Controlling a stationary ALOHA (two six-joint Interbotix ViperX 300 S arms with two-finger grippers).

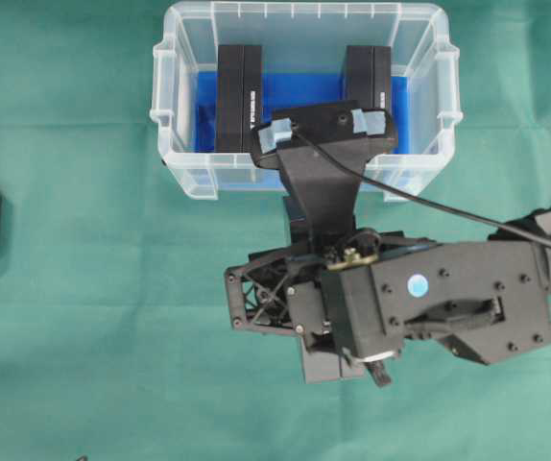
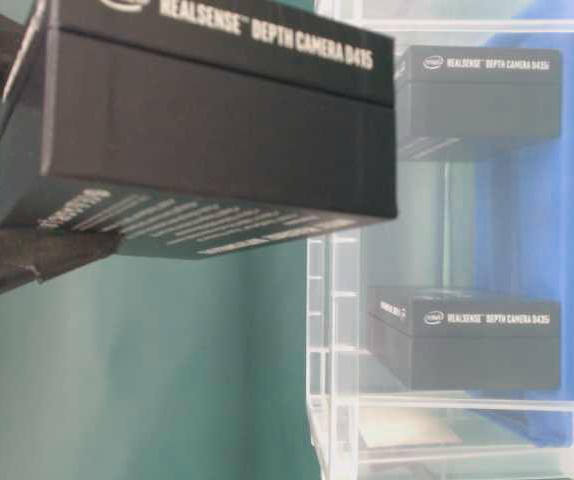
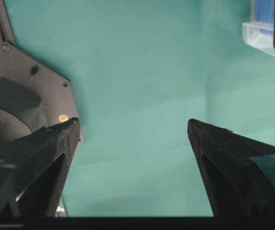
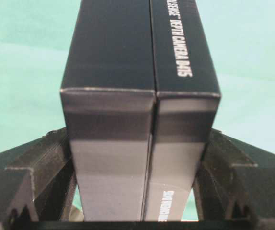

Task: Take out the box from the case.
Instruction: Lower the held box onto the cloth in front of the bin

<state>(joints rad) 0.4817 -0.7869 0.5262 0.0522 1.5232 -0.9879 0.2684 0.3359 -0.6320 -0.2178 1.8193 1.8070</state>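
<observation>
In the right wrist view my right gripper is shut on a black box printed "Depth Camera D415", one finger on each long side. From table level the box hangs above the green cloth, outside the case. From overhead my right arm hides most of it; only an end of the box shows below the wrist. The clear case stands at the back with blue cloth on its bottom. My left gripper is open over bare green cloth, nothing between its fingers.
Two more black boxes stand upright inside the case. A black arm base lies left of my left gripper, and a case corner shows far right. A cable runs along my right arm.
</observation>
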